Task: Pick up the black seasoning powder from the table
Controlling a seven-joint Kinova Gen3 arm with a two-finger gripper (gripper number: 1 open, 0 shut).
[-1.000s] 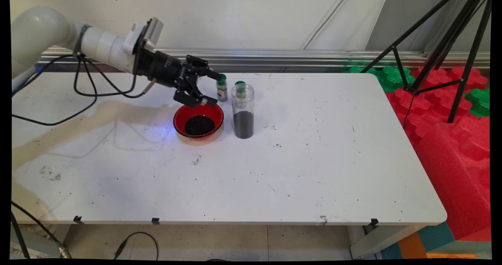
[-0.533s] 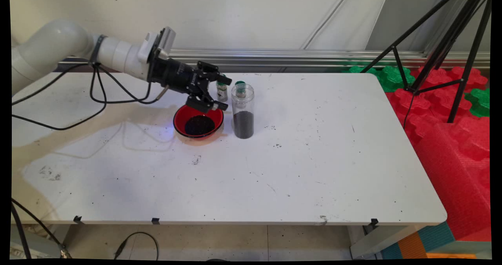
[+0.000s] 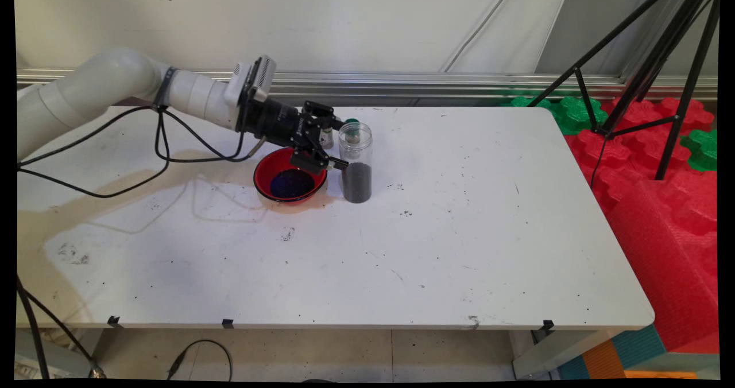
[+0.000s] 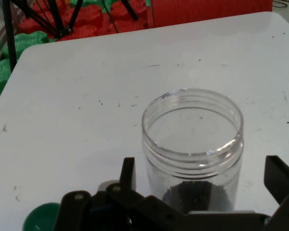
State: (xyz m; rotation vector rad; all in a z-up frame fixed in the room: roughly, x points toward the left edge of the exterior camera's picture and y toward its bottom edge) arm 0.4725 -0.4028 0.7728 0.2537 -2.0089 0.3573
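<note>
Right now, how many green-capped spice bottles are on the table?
2: one green-capped bottle behind the hand, the other bottle behind the clear jar; both partly hidden.

White rounded arm [image 3: 115,84], black gripper [image 3: 340,144], looping black cables [image 3: 161,141]

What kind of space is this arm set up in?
Probably a lab or test room rather than a kitchen: a scuffed white folding table against a bare wall, black tripod legs beside it, and red and green interlocking foam mats stacked at the right.
</note>
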